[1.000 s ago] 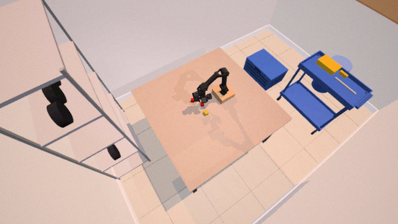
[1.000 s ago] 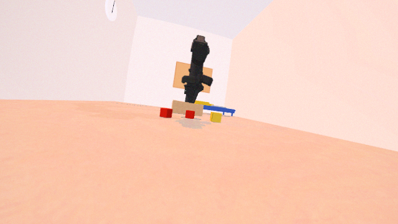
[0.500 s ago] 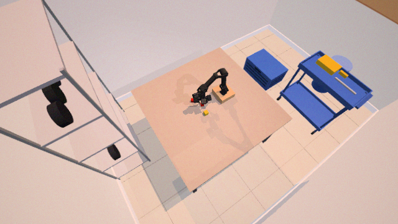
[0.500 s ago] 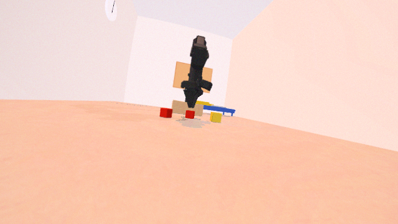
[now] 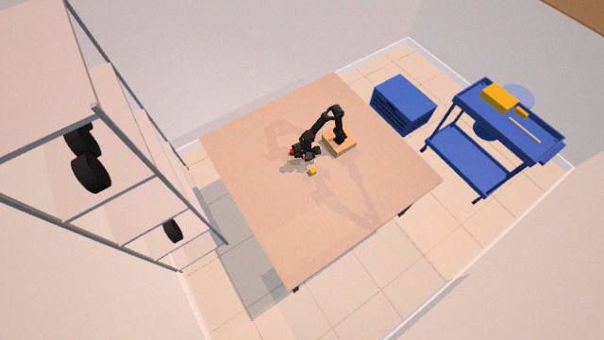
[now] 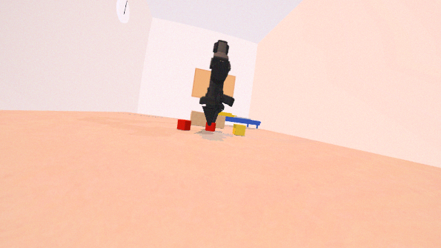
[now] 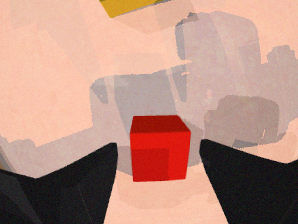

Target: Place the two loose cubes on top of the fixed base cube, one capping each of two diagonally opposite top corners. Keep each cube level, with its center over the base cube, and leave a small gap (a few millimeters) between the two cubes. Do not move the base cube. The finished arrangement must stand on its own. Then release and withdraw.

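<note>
One red cube (image 5: 307,160) (image 6: 210,128) (image 7: 160,157) sits on the table (image 5: 264,203) (image 6: 220,189). My gripper (image 5: 306,157) (image 6: 209,124) (image 7: 159,148) is open and points down at this cube, low over the table. In the wrist view a fingertip stands on each side of the cube, with a gap on both sides. A second red cube (image 5: 292,152) (image 6: 183,125) lies apart on the table, partly hidden by the arm in the top view. The yellow cube (image 5: 312,171) (image 6: 239,130) stands on the table on the other side. It shows at the top edge of the wrist view (image 7: 120,7). No cube rests on it.
The arm stands on a wooden block (image 5: 346,147) (image 6: 197,118) behind the cubes. A blue drawer cabinet (image 5: 403,104) and a blue cart (image 5: 472,156) stand on the floor beyond the table. A tall shelf rack (image 5: 137,151) is on the left in the top view.
</note>
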Robot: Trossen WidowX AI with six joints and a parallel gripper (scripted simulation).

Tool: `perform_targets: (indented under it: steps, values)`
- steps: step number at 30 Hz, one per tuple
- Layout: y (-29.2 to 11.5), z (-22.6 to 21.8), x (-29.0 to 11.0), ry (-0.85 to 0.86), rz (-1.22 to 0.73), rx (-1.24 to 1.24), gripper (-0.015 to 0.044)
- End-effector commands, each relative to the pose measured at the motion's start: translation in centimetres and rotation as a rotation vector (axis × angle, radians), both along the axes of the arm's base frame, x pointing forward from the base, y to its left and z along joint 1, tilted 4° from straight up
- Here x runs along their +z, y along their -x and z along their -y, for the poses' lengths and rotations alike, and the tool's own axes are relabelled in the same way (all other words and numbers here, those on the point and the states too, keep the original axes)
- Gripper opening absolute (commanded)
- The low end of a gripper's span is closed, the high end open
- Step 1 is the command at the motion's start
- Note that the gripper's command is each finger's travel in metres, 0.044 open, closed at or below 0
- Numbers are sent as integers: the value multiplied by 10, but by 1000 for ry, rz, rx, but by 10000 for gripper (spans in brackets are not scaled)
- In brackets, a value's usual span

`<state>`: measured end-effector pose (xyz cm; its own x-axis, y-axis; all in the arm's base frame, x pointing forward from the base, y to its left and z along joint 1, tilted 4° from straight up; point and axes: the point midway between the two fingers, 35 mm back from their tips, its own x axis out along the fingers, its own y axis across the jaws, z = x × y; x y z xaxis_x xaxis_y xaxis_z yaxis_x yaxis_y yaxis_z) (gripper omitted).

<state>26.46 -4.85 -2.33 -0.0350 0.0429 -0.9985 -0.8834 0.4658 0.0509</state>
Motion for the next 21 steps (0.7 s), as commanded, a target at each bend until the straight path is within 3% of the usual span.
perform_targets:
  steps: [1, 6, 21]
  values:
    - [1, 0, -6, 4, -6, -3, 239]
    - [1, 0, -6, 4, -6, -3, 108]
    - [-5, 3, 25, 4, -6, -3, 105]
